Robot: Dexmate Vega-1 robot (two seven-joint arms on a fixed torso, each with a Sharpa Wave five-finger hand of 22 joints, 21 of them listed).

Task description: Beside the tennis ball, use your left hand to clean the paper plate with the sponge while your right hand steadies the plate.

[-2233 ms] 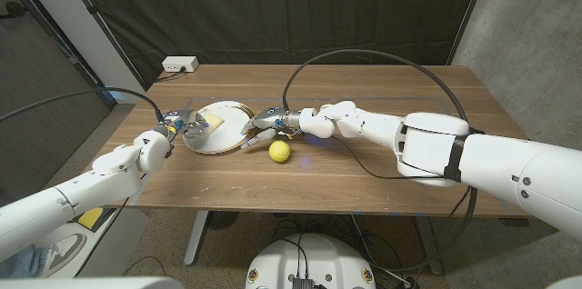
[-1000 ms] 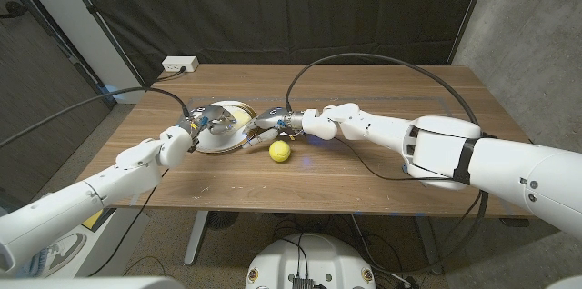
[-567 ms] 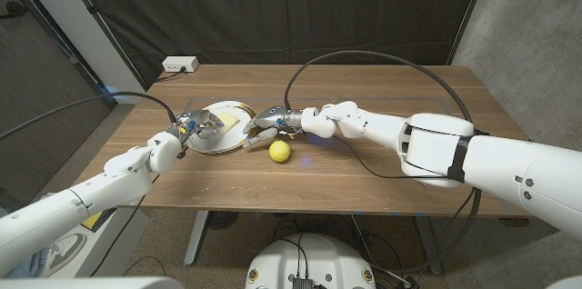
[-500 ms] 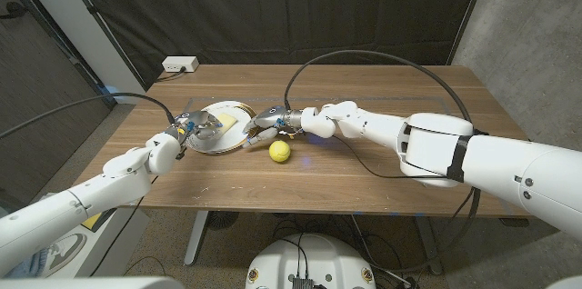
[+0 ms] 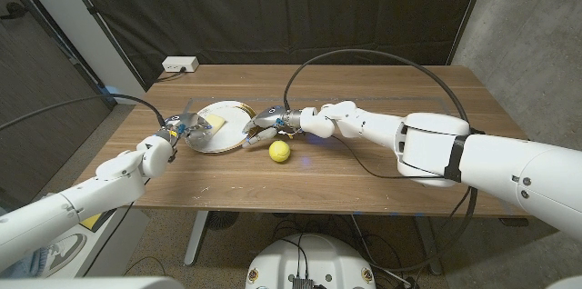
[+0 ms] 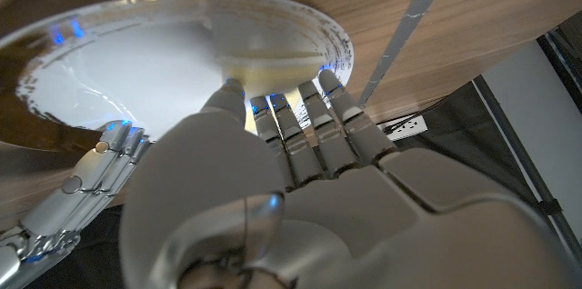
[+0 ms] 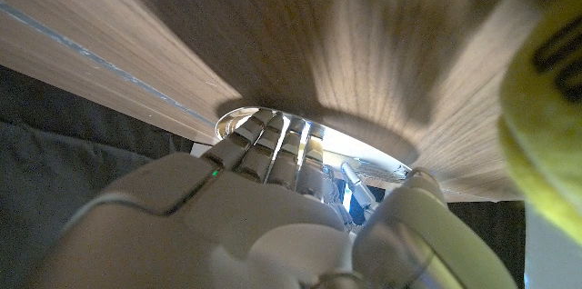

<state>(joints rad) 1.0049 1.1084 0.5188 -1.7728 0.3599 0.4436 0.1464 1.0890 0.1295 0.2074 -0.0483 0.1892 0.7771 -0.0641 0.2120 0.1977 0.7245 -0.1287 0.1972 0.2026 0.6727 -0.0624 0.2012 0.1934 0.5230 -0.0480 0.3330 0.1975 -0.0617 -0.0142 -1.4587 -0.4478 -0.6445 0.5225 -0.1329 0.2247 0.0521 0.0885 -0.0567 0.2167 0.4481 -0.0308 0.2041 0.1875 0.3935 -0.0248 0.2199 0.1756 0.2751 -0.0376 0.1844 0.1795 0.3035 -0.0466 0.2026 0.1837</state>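
Left hand [image 5: 179,128] at the plate's left rim, fingers clamped on the yellow sponge [image 5: 215,121], which presses onto the white face of the paper plate [image 5: 211,144]; same grasp plain in the left wrist view, fingertips [image 6: 314,89] bearing the pale sponge [image 6: 268,75] against the plate [image 6: 109,80]. Pulled back toward the plate's left edge compared with a second ago, when reaching further across its middle; so mid-stroke, one wiping pass drawn leftward, probably one of several. Plate itself unmoved, sitting left of the table's [image 5: 382,157] centre, nearer the left edge than the right. On to the plate's right rim: right hand [image 5: 262,124] bearing down on that edge, fingers curled over it, position unchanged across the last two seconds, doing the steadying as asked. Whether pinching the rim or merely pressing on it, cannot tell. Just beside that hand, toward the front edge: tennis ball [image 5: 279,150], apart from the plate and not disturbed. Far back-left corner: a white power strip [image 5: 180,65]. Likely more strokes needed before calling the plate clean.
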